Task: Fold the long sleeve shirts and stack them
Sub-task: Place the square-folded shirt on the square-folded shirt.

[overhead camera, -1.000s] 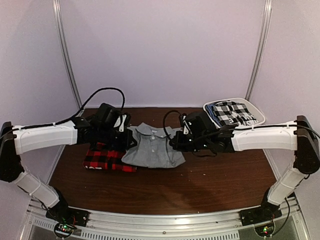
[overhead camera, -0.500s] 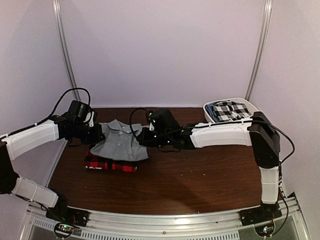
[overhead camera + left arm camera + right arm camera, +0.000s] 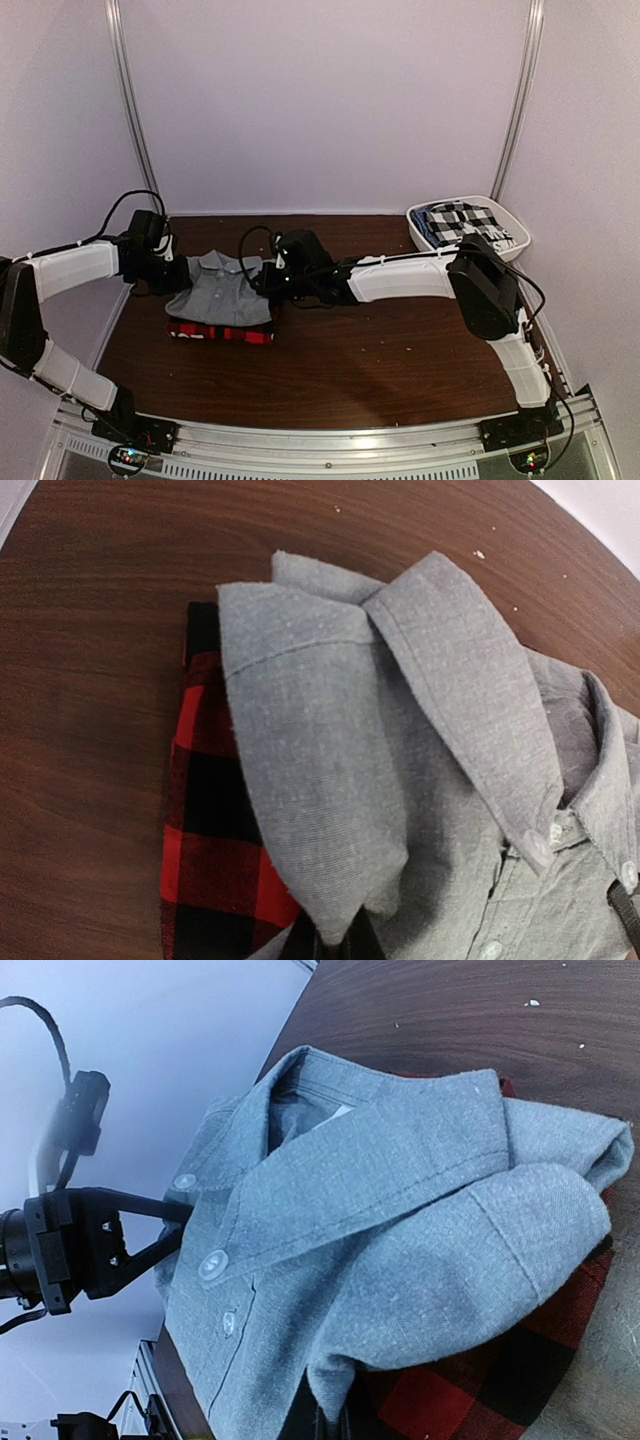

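Stack check, left half of the desk (image 3: 400, 350). I see the plaid shirt (image 3: 220, 333), red and black, lying folded flat near the left edge, with the grey shirt (image 3: 218, 292) folded over it, collar toward the far edge. In the top view a strip of plaid shows along the near side of the grey one. The left gripper (image 3: 170, 270) sits at the grey shirt's left edge and the right gripper (image 3: 268, 283) at its right edge, both arms reaching in low over the desk. In the left wrist view the fingers are pinched together on a bunched fold of grey cloth at the bottom of the frame, plaid showing beside it. The right wrist view shows the same on the opposite side: fingers closed on a gathered grey fold, plaid corner under it, left gripper visible across the shirt. I cannot tell whether the grey shirt's full weight rests on the plaid one. A white basket (image 3: 515, 232) holding checked cloth (image 3: 462, 222) stands at the far right corner, well apart.
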`<state>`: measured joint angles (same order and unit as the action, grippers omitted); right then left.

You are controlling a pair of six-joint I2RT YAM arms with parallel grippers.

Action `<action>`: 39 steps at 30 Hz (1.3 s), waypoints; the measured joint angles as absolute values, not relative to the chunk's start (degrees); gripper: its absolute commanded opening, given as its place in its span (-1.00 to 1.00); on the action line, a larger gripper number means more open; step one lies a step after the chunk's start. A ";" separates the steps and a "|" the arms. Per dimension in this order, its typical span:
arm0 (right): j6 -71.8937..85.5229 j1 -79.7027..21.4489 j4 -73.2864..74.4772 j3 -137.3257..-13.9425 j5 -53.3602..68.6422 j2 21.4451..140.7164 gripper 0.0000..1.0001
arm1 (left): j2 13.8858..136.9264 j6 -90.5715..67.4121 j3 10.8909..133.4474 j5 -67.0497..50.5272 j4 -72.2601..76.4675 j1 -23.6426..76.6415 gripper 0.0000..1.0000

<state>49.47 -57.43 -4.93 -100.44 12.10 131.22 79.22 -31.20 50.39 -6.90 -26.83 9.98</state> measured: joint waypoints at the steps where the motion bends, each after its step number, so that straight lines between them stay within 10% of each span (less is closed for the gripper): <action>1: 49.54 -57.39 -4.97 -100.44 12.43 131.46 -1.00 | 79.81 -31.14 50.26 -6.94 -26.61 9.76 -1.00; 15: 51.44 -55.51 -7.97 -90.17 15.16 130.98 -0.42 | 87.31 -33.06 48.58 -5.32 -25.17 7.16 -0.46; 39: 42.63 -59.09 -4.05 -86.15 12.71 120.25 -0.57 | 86.65 -35.24 47.57 3.49 -27.46 3.95 -0.36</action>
